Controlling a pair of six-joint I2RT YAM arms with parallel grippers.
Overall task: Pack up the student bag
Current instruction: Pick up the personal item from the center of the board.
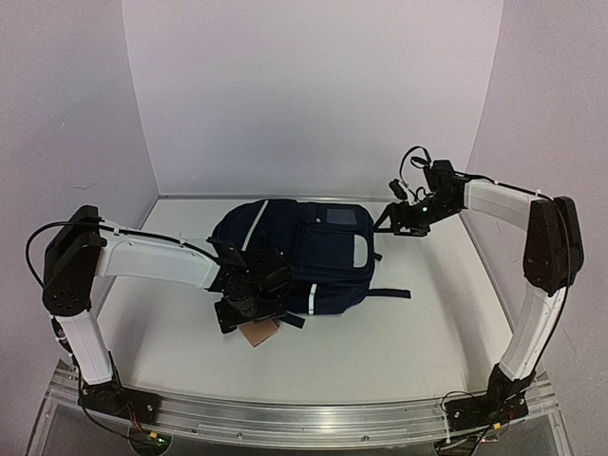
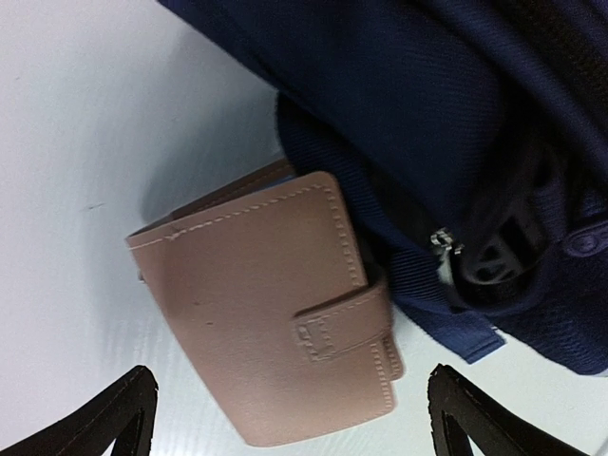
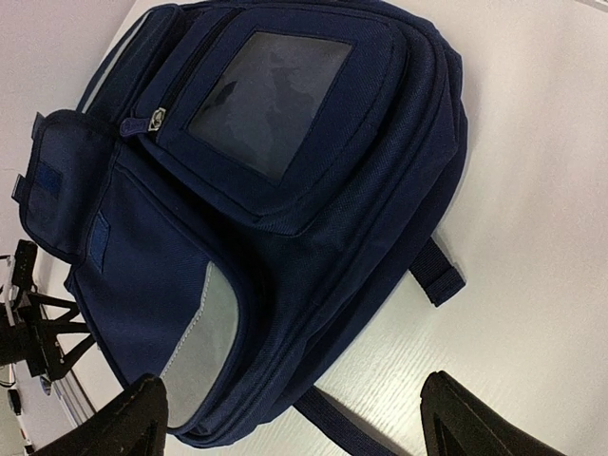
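The student bag (image 1: 313, 249) is a dark navy backpack lying flat mid-table, with a clear front window and pale reflective stripes. A tan-pink leather wallet (image 1: 258, 332) lies shut on the table against the bag's near-left corner. In the left wrist view the wallet (image 2: 275, 304) touches the bag's (image 2: 418, 133) edge by a zipper pull. My left gripper (image 1: 249, 315) (image 2: 290, 427) is open above the wallet, its fingers on either side and not touching it. My right gripper (image 1: 399, 220) (image 3: 304, 423) is open and empty, hovering at the bag's (image 3: 285, 180) right side.
White walls enclose the table on the left, back and right. A loose bag strap (image 1: 391, 294) trails right on the table. The aluminium rail (image 1: 304, 418) runs along the near edge.
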